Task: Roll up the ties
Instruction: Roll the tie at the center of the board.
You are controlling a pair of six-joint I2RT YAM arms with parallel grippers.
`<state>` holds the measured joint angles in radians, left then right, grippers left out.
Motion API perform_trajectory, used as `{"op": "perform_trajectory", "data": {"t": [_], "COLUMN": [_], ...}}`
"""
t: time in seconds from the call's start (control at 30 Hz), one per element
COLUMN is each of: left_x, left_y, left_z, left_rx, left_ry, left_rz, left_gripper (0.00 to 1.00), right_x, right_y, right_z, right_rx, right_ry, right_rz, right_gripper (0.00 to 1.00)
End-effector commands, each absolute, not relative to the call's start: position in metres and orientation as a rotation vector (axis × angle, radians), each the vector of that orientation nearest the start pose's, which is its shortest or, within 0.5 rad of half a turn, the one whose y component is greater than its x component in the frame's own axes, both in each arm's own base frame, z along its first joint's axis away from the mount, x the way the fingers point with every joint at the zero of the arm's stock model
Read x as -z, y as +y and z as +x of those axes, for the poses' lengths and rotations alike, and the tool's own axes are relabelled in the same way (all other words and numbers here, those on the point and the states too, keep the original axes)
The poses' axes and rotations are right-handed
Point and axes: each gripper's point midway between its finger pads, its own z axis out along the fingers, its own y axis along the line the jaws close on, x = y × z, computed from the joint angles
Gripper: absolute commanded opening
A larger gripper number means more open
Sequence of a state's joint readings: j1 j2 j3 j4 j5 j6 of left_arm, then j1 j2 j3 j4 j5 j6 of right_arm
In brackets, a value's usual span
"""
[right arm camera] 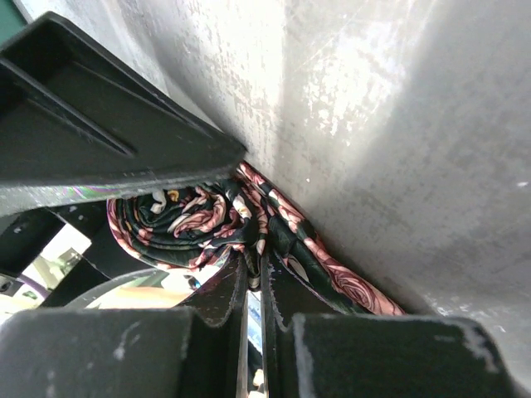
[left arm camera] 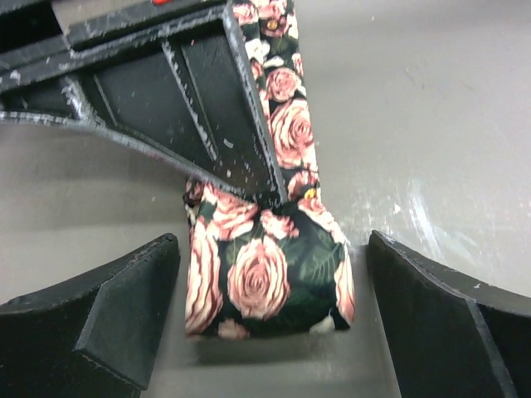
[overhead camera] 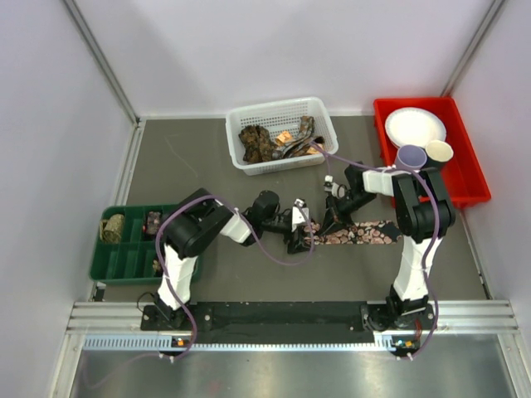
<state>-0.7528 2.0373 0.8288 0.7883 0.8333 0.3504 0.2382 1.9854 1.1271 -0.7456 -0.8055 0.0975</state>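
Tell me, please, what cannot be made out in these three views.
- Top external: the rose-print tie's rolled end, hidden behind the left hand and right hand.
- Top external: ties in the white basket, too small and tangled to count.
- Right wrist: most of the coil, covered by black fingers.
- Left wrist: the tie's far length, cut off by the top edge.

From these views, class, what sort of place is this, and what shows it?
Probably a robot lab cell: left arm and right arm bolted to a metal rail, plain white walls around the table, bins like the white basket.
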Motion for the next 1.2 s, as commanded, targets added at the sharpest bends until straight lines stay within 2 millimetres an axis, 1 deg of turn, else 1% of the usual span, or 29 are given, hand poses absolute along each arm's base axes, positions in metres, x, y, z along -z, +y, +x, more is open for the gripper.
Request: {"op": "perform_trajectory", "data": {"t": [0.0,0.1,0.13,0.17,0.23,0.27,0.33,0.37,0.43,0.47,0.5,0.53,0.6,0.63,0.67,0.7,0.73,0.77,0.8,0.83,0.87,0.9,0.93,0.97,1.0,1.03,1.07,1.13,1.17], "left_x": [-0.009,-0.008,-0.008,-0.004,-0.009,-0.01,-0.016,-0.023,-0.025,-0.031,-0.031,-0.036,-0.059,-0.071,-0.088,-0.096,-0.107,-0.105,-0.107,-0.112,-0.1,-0.099,-0.086,-0.094,-0.09,-0.075,-0.079,-0.067,-0.064], "left_y": [-0.402,-0.406,-0.406,-0.406,-0.402,-0.397,-0.391,-0.385,-0.378,-0.372,-0.366,-0.363,-0.353,-0.35,-0.342,-0.341,-0.342,-0.342,-0.343,-0.337,-0.338,-0.339,-0.336,-0.346,-0.347,-0.347,-0.357,-0.364,-0.368], "left_z": [0.237,0.234,0.236,0.242,0.244,0.243,0.24,0.24,0.25,0.251,0.249,0.249,0.254,0.247,0.26,0.268,0.284,0.283,0.279,0.257,0.255,0.253,0.245,0.251,0.249,0.234,0.245,0.237,0.238], "left_rx": [1.116,1.143,1.15,1.143,1.169,1.184,1.196,1.201,1.119,1.09,1.078,1.061,1.007,1.054,1.029,1.023,0.997,1.045,1.079,1.229,1.225,1.246,1.275,1.24,1.219,1.225,1.148,1.157,1.134], "left_ry": [1.335,1.342,1.377,1.456,1.546,1.624,1.665,1.659,1.71,1.688,1.699,1.675,1.538,1.459,1.438,1.459,1.532,1.538,1.484,1.508,1.417,1.397,1.413,1.293,1.25,1.255,1.185,1.197,1.196], "left_rz": [1.465,1.492,1.477,1.457,1.434,1.448,1.479,1.48,1.424,1.439,1.453,1.464,1.511,1.54,1.501,1.459,1.39,1.412,1.488,1.567,1.651,1.651,1.639,1.624,1.63,1.641,1.624,1.624,1.626], "left_gripper": [0.99,0.99,0.99,0.99,0.99,0.99,0.99,0.99,0.99,0.99,0.99,0.99,0.99,0.99,0.99,0.99,0.99,0.99,0.99,0.99,0.99,0.99,0.99,0.99,0.99,0.99,0.99,0.99,0.99], "right_x": [0.034,0.033,0.034,0.034,0.034,0.034,0.035,0.034,0.036,0.036,0.036,0.036,0.036,0.036,0.036,0.037,0.037,0.037,0.037,0.037,0.037,0.036,0.036,0.036,0.036,0.037,0.037,0.037,0.037], "right_y": [0.162,0.162,0.161,0.161,0.161,0.16,0.16,0.16,0.16,0.16,0.16,0.16,0.159,0.159,0.159,0.159,0.159,0.159,0.16,0.159,0.159,0.159,0.159,0.159,0.159,0.159,0.159,0.159,0.159], "right_z": [0.248,0.247,0.247,0.247,0.245,0.245,0.245,0.244,0.244,0.243,0.244,0.243,0.243,0.243,0.243,0.243,0.243,0.244,0.244,0.243,0.243,0.243,0.243,0.242,0.242,0.241,0.24,0.239,0.24], "right_rx": [-0.885,-0.89,-0.888,-0.888,-0.888,-0.886,-0.889,-0.889,-0.888,-0.888,-0.888,-0.888,-0.883,-0.883,-0.881,-0.881,-0.881,-0.878,-0.881,-0.881,-0.879,-0.879,-0.881,-0.881,-0.879,-0.882,-0.889,-0.895,-0.898], "right_ry": [3.146,3.147,3.148,3.15,3.15,3.15,3.152,3.15,3.148,3.149,3.146,3.146,3.145,3.142,3.144,3.146,3.144,3.145,3.145,3.147,3.151,3.152,3.15,3.154,3.155,3.16,3.163,3.17,3.167], "right_rz": [-0.312,-0.32,-0.324,-0.325,-0.334,-0.336,-0.335,-0.338,-0.341,-0.336,-0.339,-0.339,-0.344,-0.35,-0.352,-0.346,-0.347,-0.345,-0.345,-0.34,-0.339,-0.338,-0.341,-0.34,-0.34,-0.34,-0.338,-0.335,-0.339], "right_gripper": [0.0,0.0,0.0,0.0,0.0,0.0,0.0,0.0,0.0,0.0,0.0,0.0,0.0,0.0,0.0,0.0,0.0,0.0,0.0,0.0,0.0,0.0,0.0,0.0,0.0,0.0,0.0,0.0,0.0]}}
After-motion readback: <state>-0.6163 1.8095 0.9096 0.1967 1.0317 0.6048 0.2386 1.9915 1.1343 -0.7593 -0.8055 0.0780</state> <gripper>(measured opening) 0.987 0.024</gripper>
